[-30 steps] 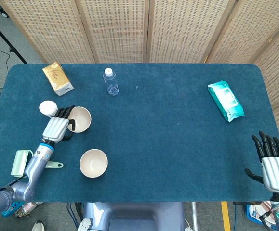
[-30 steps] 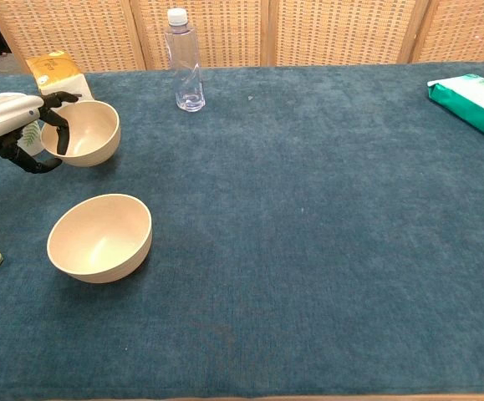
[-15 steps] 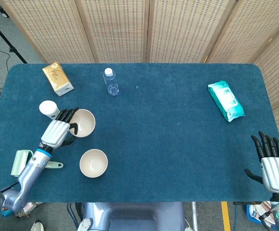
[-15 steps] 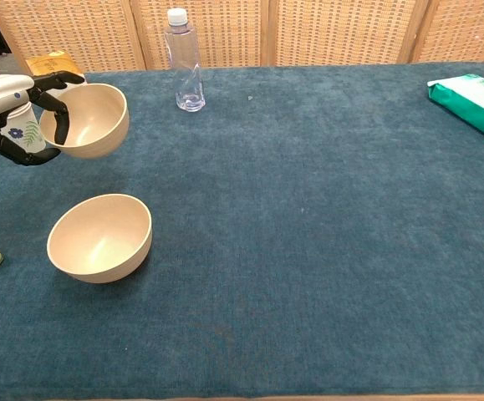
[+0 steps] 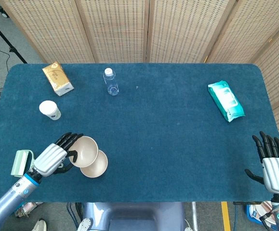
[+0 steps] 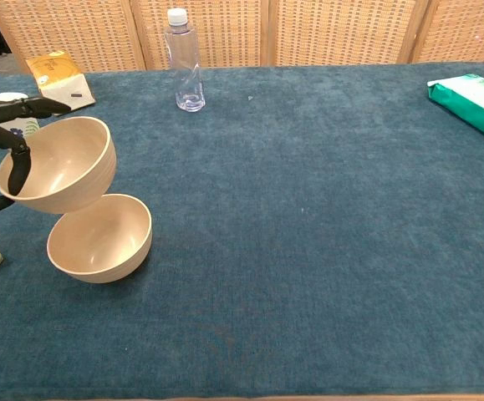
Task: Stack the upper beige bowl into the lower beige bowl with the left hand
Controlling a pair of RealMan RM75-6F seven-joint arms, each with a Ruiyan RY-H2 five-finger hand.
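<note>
I have the upper beige bowl [image 6: 56, 164] in my left hand [image 5: 52, 157], fingers [image 6: 14, 173] hooked over its near-left rim with the dark tips inside the cavity, so the rim is pinched and the bowl hangs clear of the cloth. I hold it by the edge so that its base stays free to drop into the other bowl. It is tilted, mouth leaning toward the left and slightly away from me, and it sits just left of and above the lower beige bowl [image 6: 99, 239], which rests upright on the blue table [image 6: 325, 217] near the front-left. From the head view the two rims overlap; from the chest view the carried bowl's underside looks very close to the lower rim, though I cannot tell whether they touch.

My judgement: I need a small shift to the right and some levelling before lowering, otherwise the tilted bowl could catch the rim and push the lower one.

My right hand [image 5: 275, 166] rests at the near-right corner, fingers straight and spread, holding nothing, kept well out of the way.
</note>
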